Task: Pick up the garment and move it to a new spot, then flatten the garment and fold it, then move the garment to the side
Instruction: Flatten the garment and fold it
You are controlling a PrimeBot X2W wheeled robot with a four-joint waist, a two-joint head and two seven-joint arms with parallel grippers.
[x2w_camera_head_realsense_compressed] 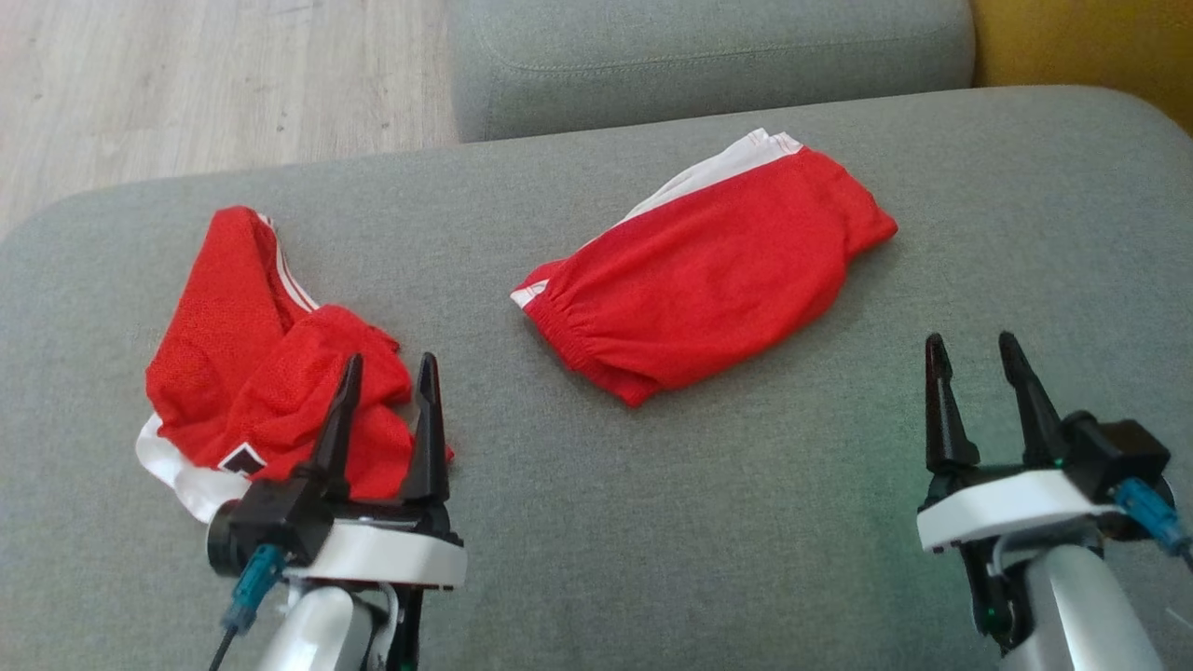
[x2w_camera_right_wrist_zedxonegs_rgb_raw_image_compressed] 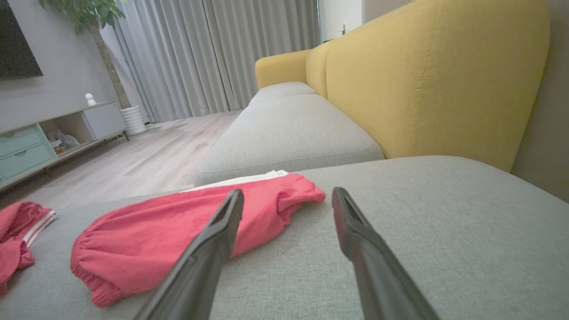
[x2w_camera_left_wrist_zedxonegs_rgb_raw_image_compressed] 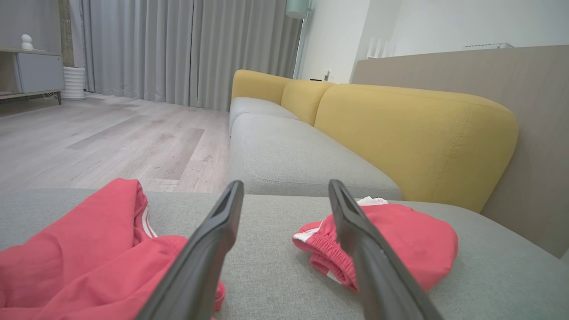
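A crumpled red garment (x2w_camera_head_realsense_compressed: 270, 373) with white trim lies at the left of the grey sofa seat (x2w_camera_head_realsense_compressed: 746, 522), well apart from the folded red shorts (x2w_camera_head_realsense_compressed: 708, 280) near its middle. The left hand (x2w_camera_head_realsense_compressed: 390, 362) is spread wide and empty at the crumpled garment's near edge. The right hand (x2w_camera_head_realsense_compressed: 971, 340), equally spread and empty, is over bare cushion.

— What of the crumpled garment (x2w_camera_head_realsense_compressed: 252, 373) is hidden?
— Its near edge, at the cushion's (x2w_camera_head_realsense_compressed: 652, 522) front left, sits behind your left gripper (x2w_camera_head_realsense_compressed: 390, 363) — and the black patch (x2w_camera_head_realsense_compressed: 244, 459) there is too small for you to read.
— And the folded garment (x2w_camera_head_realsense_compressed: 718, 270)?
— In your left wrist view one finger (x2w_camera_left_wrist_zedxonegs_rgb_raw_image_compressed: 373, 266) crosses it, hiding a strip.
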